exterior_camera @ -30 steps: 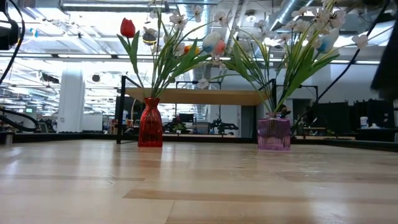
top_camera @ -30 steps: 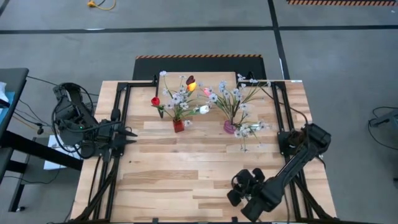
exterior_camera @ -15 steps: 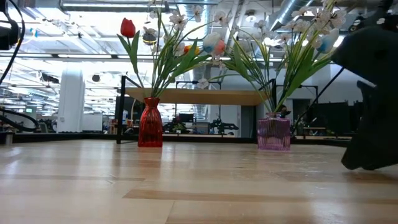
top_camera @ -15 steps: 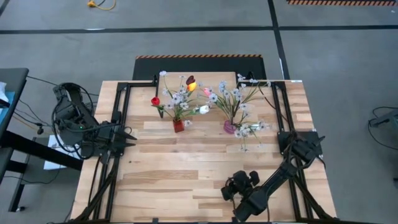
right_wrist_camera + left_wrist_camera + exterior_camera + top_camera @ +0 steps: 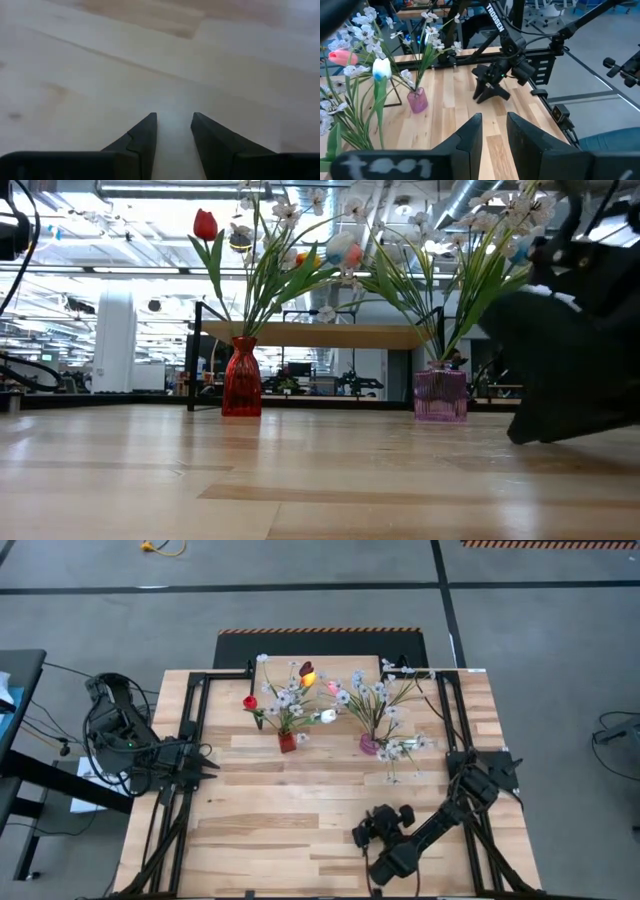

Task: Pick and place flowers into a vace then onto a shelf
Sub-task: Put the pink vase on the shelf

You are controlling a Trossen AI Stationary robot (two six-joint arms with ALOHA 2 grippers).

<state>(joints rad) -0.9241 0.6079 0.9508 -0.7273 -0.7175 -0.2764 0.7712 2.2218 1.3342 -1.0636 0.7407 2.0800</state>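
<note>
A red vase (image 5: 287, 742) and a pink vase (image 5: 370, 744) stand on their bases on the table, in front of the shelf (image 5: 310, 335). Each holds flowers (image 5: 262, 260) by their green stems: tulips and white blossom sprays. One more white spray (image 5: 402, 752) shows just right of the pink vase. My right gripper (image 5: 362, 835) is open, low over bare wood near the table's front right, with nothing between its fingers (image 5: 145, 135). My left gripper (image 5: 205, 762) hovers open at the table's left edge, pointing toward the vases.
Black metal frames (image 5: 195, 720) run along the left and right sides of the table. The shelf's thin dark legs (image 5: 195, 355) stand behind the vases. Bare planks (image 5: 290, 810) fill the middle and near part of the table.
My right gripper has come down from well above the table until it is close over the wood. It has drifted a little toward the vases and tipped further downward. In the low view it has entered from the right. Vases and flowers have stayed put.
</note>
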